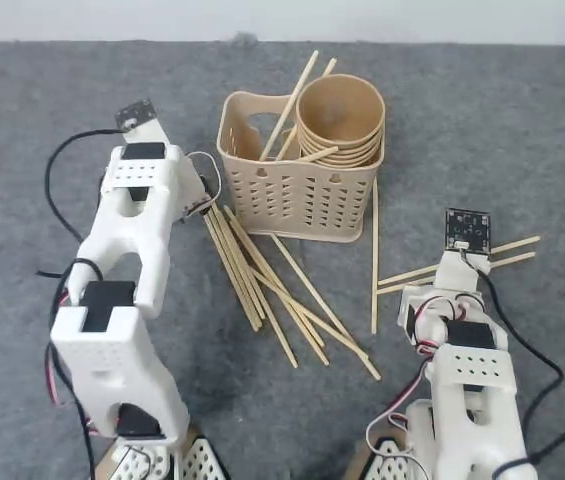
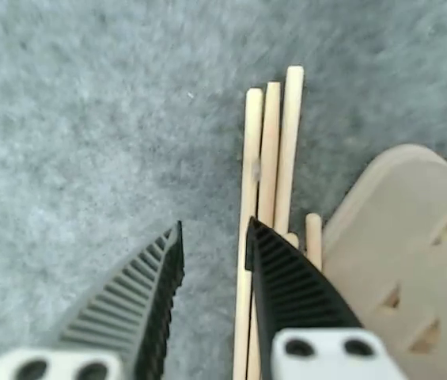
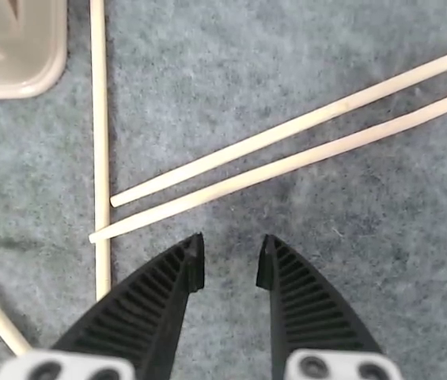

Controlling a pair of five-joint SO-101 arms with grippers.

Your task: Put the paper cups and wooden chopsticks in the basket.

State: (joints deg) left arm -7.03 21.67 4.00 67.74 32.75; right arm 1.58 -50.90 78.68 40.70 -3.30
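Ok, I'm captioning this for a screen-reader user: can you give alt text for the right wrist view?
The right end effector, open and empty, hangs over grey carpet just short of two parallel wooden chopsticks; a third chopstick runs past the basket corner.

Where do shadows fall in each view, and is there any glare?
High view: even light, soft shadow under the beige slotted plastic basket. Left wrist view: no glare on the black ribbed fingers. Right wrist view: faint shadows edge two pale wooden chopsticks.
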